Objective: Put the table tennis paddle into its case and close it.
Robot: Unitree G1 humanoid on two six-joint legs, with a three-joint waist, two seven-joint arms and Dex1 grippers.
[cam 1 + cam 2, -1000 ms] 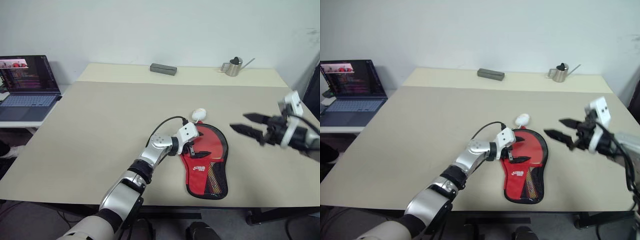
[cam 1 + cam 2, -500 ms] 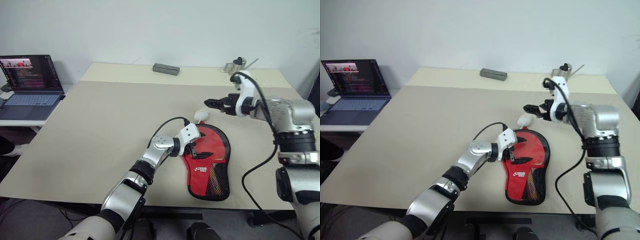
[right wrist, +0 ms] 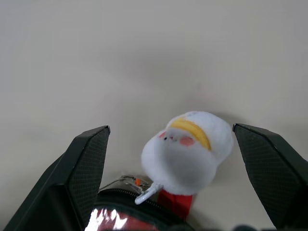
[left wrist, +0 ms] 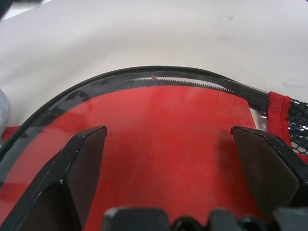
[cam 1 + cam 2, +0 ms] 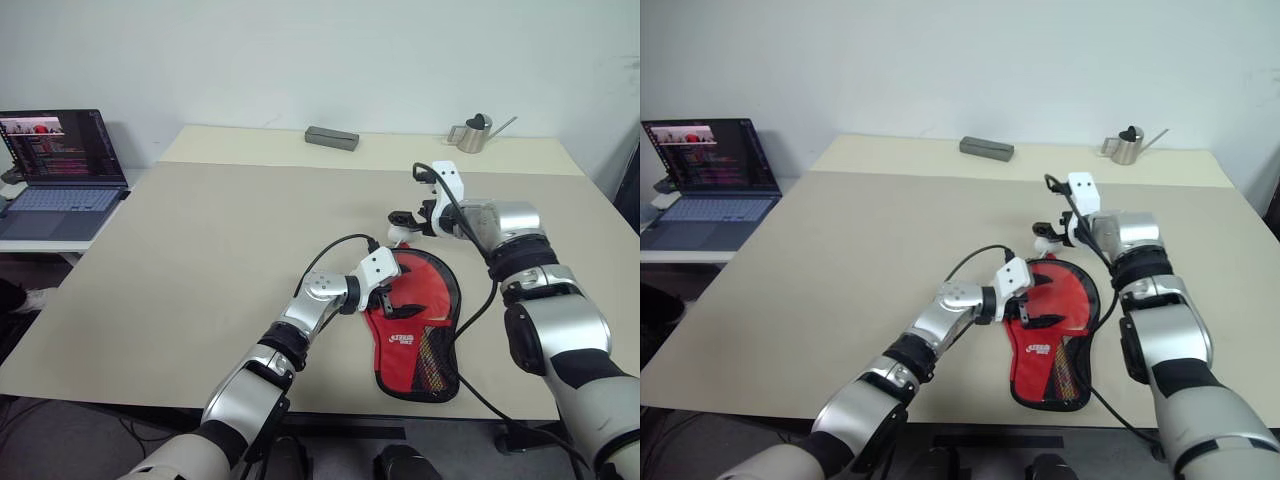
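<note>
paddle-shaped case point(image 5: 418, 325), glossy red plastic, black mesh.

Red case point(image 5: 415, 320) with black mesh, white-and-yellow charm point(image 3: 186, 146), beige table point(image 5: 200, 260)

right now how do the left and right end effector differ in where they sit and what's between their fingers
The left end effector sits on the case, over its red clear-plastic face; the right end effector sits off the case's far end, over the bare table. Between the left one's fingers lies flat red case; between the right one's fingers lies the white-yellow charm, not gripped. Both are open.
</note>
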